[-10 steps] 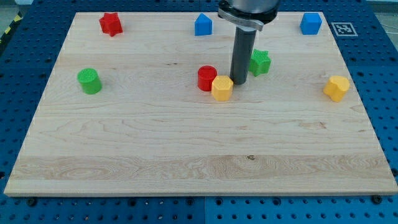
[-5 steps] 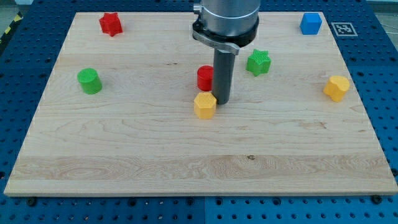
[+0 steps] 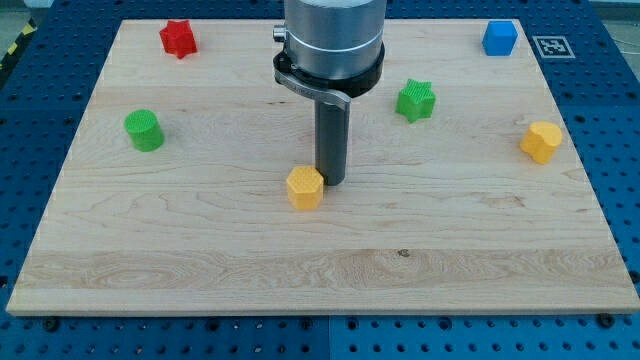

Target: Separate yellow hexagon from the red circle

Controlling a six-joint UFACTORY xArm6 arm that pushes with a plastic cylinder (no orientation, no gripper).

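The yellow hexagon (image 3: pixel 305 187) lies on the wooden board (image 3: pixel 200 250) a little left of centre. My tip (image 3: pixel 331 181) stands right against its upper right side. The red circle does not show; the rod and the arm's body stand where it was, so it is hidden behind them.
A red star (image 3: pixel 177 37) is at the top left and a green cylinder (image 3: pixel 144 130) at the left. A green star (image 3: pixel 415 100) is right of the rod. A blue cube (image 3: pixel 499 37) is at the top right. A second yellow block (image 3: pixel 541 141) is at the right.
My tip has moved down and to the left, pushing the yellow hexagon away from the red circle. The arm now covers the red circle and the blue block at the top.
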